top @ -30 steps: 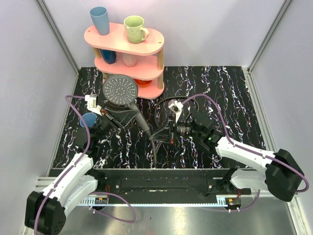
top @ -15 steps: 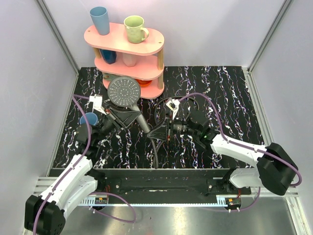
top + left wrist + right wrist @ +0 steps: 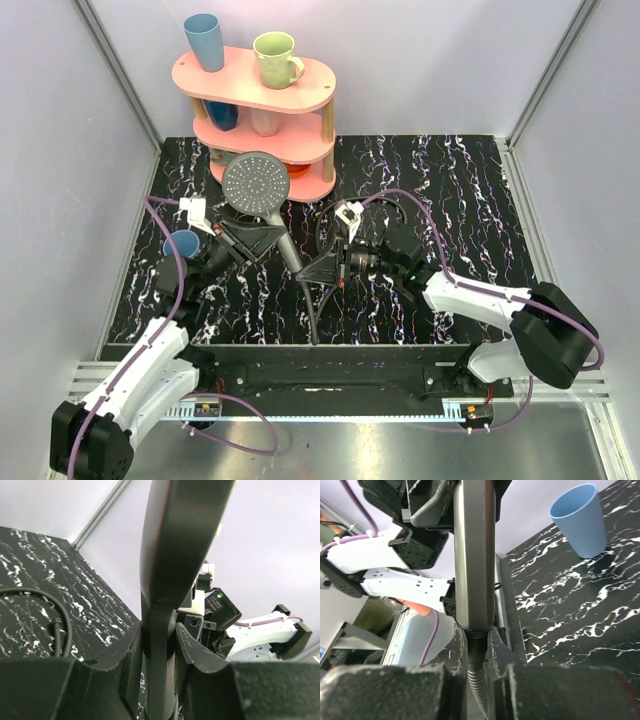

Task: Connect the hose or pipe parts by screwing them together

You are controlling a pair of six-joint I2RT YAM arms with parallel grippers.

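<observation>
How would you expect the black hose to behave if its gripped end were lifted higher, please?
Probably floppy: the black hose curves loosely across the table near the right hand, so the rest would likely trail and drag rather than hold shape. Its ribbed surface looks grippy enough, not slippery. Being thin, it seems light, though loops might snag.

Your left gripper [image 3: 260,238] is clamped on the shower head [image 3: 254,181] handle (face up, right by the pink shelf [image 3: 235,80]), with your right gripper [image 3: 320,270] pinching where the black hose [image 3: 312,315] meets it.
</observation>
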